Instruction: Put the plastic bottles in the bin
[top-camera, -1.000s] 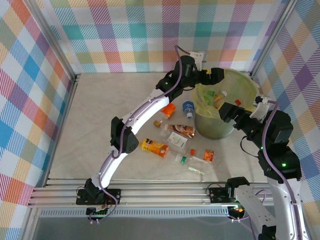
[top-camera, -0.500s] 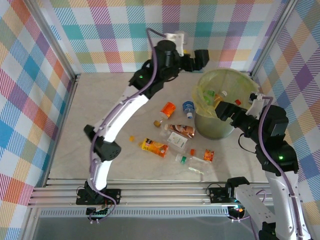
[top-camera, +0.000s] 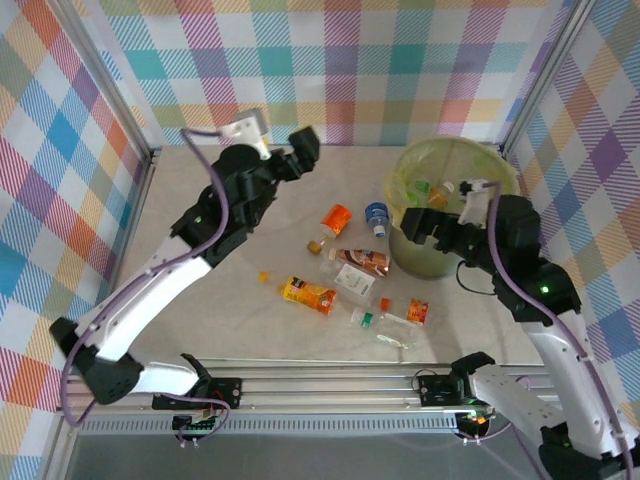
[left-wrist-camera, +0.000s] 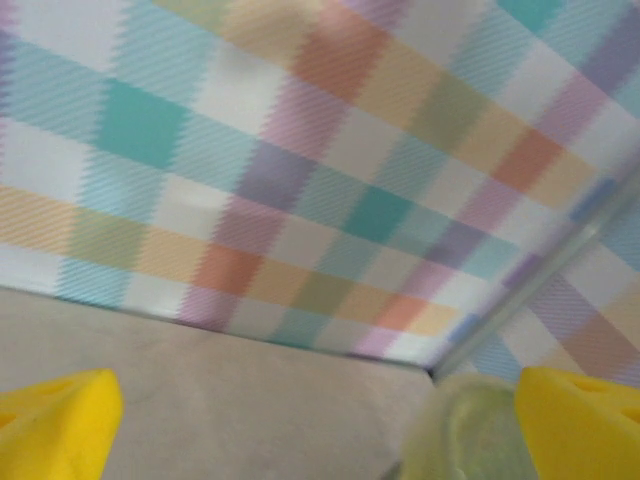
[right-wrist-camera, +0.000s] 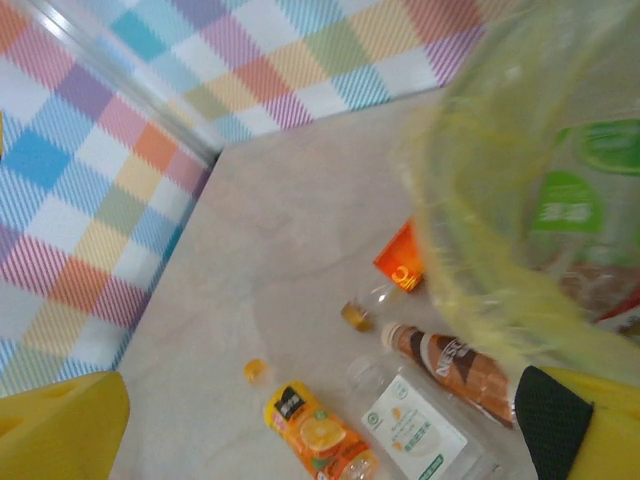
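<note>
Several plastic bottles lie on the table left of the bin (top-camera: 497, 165): an orange-label one (top-camera: 337, 218), a blue-capped one (top-camera: 377, 216), a brown one (top-camera: 362, 261), a clear white-label one (top-camera: 352, 282), an orange juice one (top-camera: 308, 294), a green-capped one (top-camera: 380, 320) and a red-label one (top-camera: 417, 310). More bottles (top-camera: 421, 188) rest inside the bin's bag. My left gripper (top-camera: 300, 145) hangs open and empty near the back wall, well left of the bin. My right gripper (top-camera: 428, 228) stands open and empty at the bin's front-left side, with the juice bottle (right-wrist-camera: 320, 435) and brown bottle (right-wrist-camera: 460, 365) below it.
An orange cap (top-camera: 264, 276) and a brown cap (top-camera: 315, 246) sit on two of the bottles. Checked walls close in the table at the back and both sides. The bin's bag rim (right-wrist-camera: 500, 190) stands close to my right wrist camera.
My left arm has swung away from above the bin, far to the left along the back wall. My right gripper has shifted a little left along the bin's front.
</note>
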